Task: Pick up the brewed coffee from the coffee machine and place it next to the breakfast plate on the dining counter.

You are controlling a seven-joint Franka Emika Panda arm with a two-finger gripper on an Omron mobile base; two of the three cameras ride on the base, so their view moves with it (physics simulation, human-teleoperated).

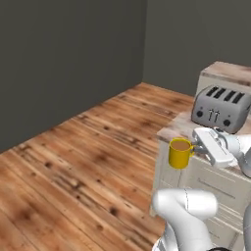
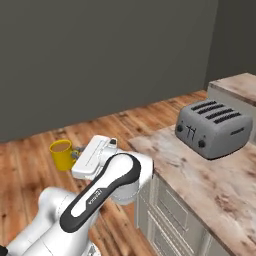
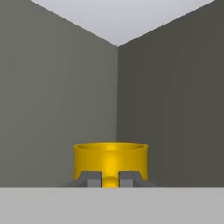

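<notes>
The brewed coffee, a bright yellow mug (image 1: 180, 153) with brown liquid, hangs upright in the air beside the left end of the cabinet countertop, over the wooden floor. My gripper (image 1: 195, 148) is shut on its side handle and reaches out level from the counter side. In the right base view the mug (image 2: 62, 154) sits at the tip of my gripper (image 2: 76, 155), left of the counter's end. In the hand view the mug (image 3: 110, 160) stands just beyond my gripper (image 3: 110, 179), its handle between the dark fingertips (image 3: 90, 178). The coffee machine, breakfast plate and dining counter are out of view.
A grey slotted toaster (image 1: 219, 108) stands on the marbled countertop (image 2: 200, 175) over cream cabinets, right of the mug. Open wooden floor (image 1: 73, 157) stretches left toward dark grey walls (image 1: 63, 59). A raised marbled ledge (image 2: 235, 87) rises behind the toaster.
</notes>
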